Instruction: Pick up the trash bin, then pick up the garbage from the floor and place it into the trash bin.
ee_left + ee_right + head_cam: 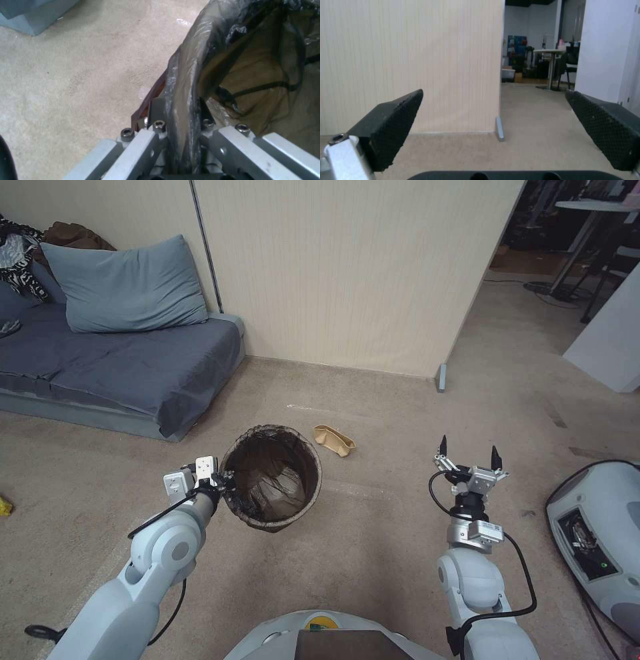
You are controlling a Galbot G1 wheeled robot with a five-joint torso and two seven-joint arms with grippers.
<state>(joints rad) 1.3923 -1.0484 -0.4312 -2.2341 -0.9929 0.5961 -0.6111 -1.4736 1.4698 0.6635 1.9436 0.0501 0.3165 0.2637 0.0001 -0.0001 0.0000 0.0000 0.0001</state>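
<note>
The trash bin (272, 477), round with a dark liner over its rim, is in front of me on the left with nothing visible in the liner. My left gripper (223, 487) is shut on its near-left rim. The left wrist view shows the lined rim (186, 82) pinched in the gripper (181, 120). Garbage lies on the carpet: a tan paper piece (335, 440) just beyond the bin to the right, and a yellow scrap (5, 505) at the far left edge. My right gripper (469, 452) is held up on the right, open with nothing in it; its black fingers (391, 125) stand wide apart.
A grey sofa (127, 367) with a blue pillow (127, 287) stands at the back left. A beige partition wall (347, 267) ends at a grey foot (441, 378), with an opening to its right. A grey machine base (597, 533) sits at my right.
</note>
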